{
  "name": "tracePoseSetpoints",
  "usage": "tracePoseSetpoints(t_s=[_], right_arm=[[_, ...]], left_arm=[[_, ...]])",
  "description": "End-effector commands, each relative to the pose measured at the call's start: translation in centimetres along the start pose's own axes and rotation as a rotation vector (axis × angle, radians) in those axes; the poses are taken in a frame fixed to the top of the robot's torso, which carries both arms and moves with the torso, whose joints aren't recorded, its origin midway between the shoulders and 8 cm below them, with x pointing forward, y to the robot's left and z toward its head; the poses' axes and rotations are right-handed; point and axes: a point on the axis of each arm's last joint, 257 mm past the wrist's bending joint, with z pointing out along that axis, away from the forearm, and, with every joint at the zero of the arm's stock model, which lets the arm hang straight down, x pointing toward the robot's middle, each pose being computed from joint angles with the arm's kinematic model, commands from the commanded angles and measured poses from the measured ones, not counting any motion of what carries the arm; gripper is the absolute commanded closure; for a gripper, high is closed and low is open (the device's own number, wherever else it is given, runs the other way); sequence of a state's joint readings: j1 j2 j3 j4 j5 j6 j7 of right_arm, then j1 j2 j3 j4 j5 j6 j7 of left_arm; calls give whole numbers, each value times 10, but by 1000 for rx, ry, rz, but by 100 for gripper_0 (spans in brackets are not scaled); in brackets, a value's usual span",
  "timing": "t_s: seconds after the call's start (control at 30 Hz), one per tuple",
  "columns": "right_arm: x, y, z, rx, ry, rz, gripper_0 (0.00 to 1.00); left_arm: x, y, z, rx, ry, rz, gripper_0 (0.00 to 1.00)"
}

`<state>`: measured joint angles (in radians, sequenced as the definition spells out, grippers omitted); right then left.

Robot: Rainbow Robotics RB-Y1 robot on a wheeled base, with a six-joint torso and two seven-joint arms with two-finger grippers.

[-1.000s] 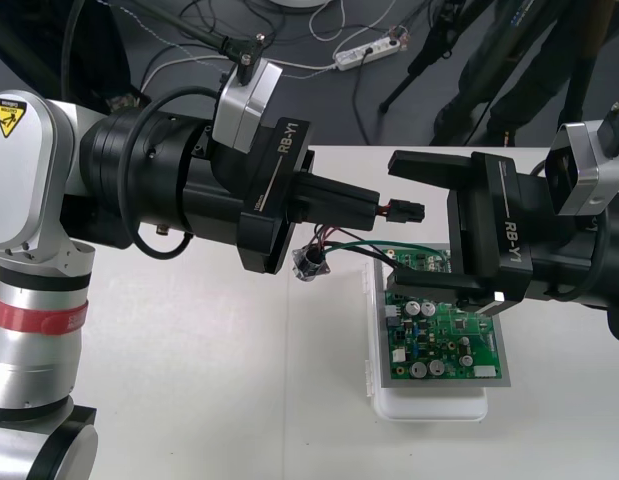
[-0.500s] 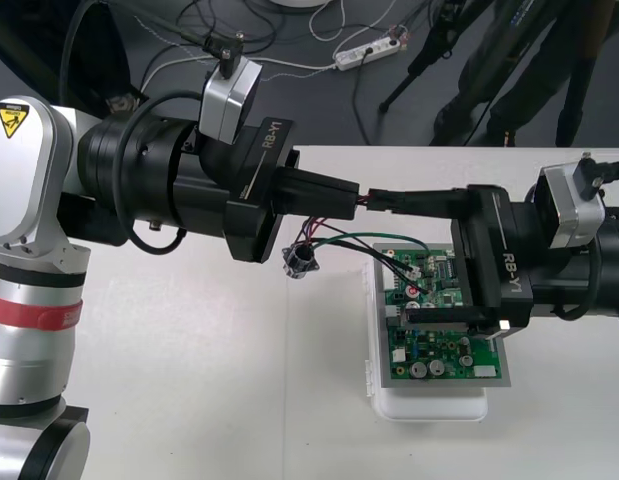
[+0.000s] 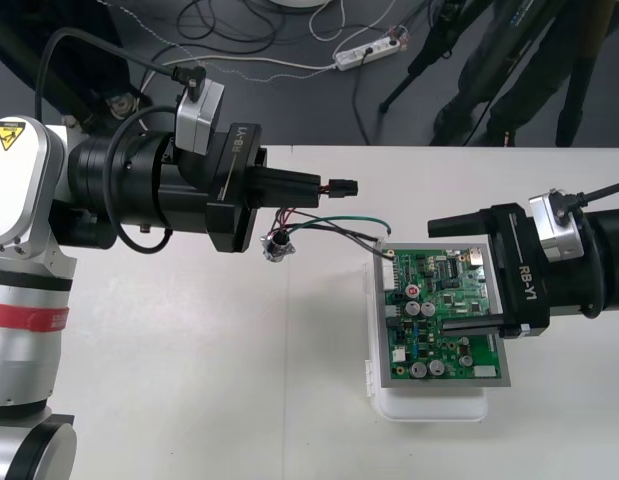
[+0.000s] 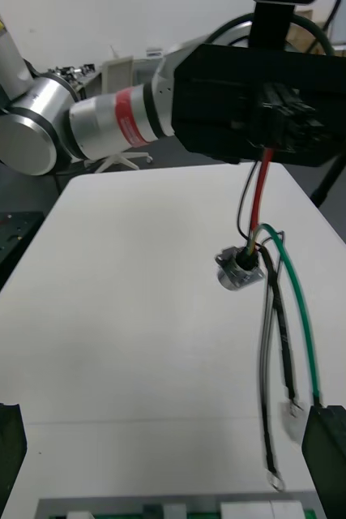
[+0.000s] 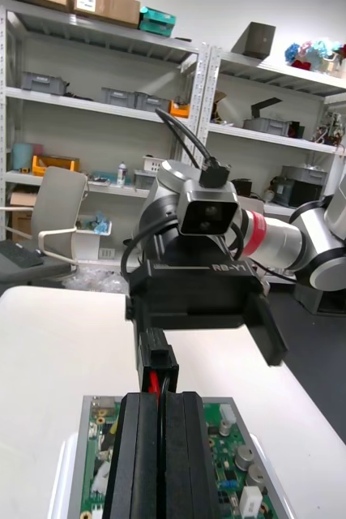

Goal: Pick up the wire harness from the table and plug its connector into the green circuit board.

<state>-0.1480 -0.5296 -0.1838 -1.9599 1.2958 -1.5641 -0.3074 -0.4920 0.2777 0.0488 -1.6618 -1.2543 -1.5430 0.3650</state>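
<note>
The harness [image 4: 262, 190] is off the table, held by the left claw [image 3: 317, 186], whose fingers are clenched on it just behind the plug [image 3: 341, 186]. The plug pokes out past the fingertips and points right, toward the right claw [image 3: 439, 277]. In the left wrist view the plug sits just past the tips of the closed fingers, with a red wire running back from it. Red, black and green wires [image 4: 280, 324] droop from the left claw, and the socket [image 3: 277, 245] hangs on them under the claw, left of the board [image 3: 444, 320]. The green wire arcs right and its loose end comes down near the board's far left corner; I cannot tell whether it touches. The plug is apart from the board, out beyond its far left corner.

The board lies flat on a white base [image 3: 429, 405] on the right half of the table [image 3: 189, 380]. The right claw is released, its fingers wide apart, and hovers over the board with one finger by the far edge and the other across the middle.

The table is plain and pale. Beyond its far edge lies dark floor [image 3: 289, 110] with loose cables [image 3: 219, 20] and a white power strip [image 3: 367, 52].
</note>
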Motion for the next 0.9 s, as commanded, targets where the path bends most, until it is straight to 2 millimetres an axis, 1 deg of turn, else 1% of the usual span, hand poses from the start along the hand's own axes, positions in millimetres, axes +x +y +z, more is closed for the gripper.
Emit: tracePoseSetpoints(t_s=[0.03, 0.17, 0.2, 0.27, 0.3, 0.37, 0.47, 0.53, 0.7, 0.8, 0.83, 0.87, 0.9], right_arm=[[7, -28, -26, 60, 100, -84, 0], [18, -31, -35, 65, 160, -96, 0], [18, -31, -35, 65, 160, -96, 0], [25, -33, -42, 67, 202, -106, 0], [25, -33, -42, 67, 202, -106, 0], [35, -36, -50, 71, 262, -117, 0], [46, -38, -59, 77, 317, -123, 0], [58, -38, -68, 80, 374, -125, 0], [83, -35, -81, 66, 476, -124, 0], [93, -35, -88, 67, 522, -130, 0], [101, -35, -93, 64, 560, -130, 0], [104, -35, -96, 63, 575, -132, 0], [111, -33, -101, 56, 608, -131, 0]], left_arm=[[12, -4, -26, -13, 47, 62, 100], [22, -7, -39, -25, 78, 51, 100], [22, -7, -39, -25, 78, 51, 100], [28, -8, -48, -32, 94, 40, 100], [28, -8, -48, -32, 94, 40, 100], [37, -10, -57, -44, 106, 14, 100], [45, -10, -64, -56, 116, 0, 100], [50, -11, -68, -63, 123, -9, 100], [68, -12, -81, -87, 137, -47, 100], [77, -11, -85, -93, 140, -37, 100], [85, -11, -87, -97, 141, -35, 100], [88, -11, -87, -96, 141, -34, 100], [94, -11, -88, -96, 142, -34, 100]])
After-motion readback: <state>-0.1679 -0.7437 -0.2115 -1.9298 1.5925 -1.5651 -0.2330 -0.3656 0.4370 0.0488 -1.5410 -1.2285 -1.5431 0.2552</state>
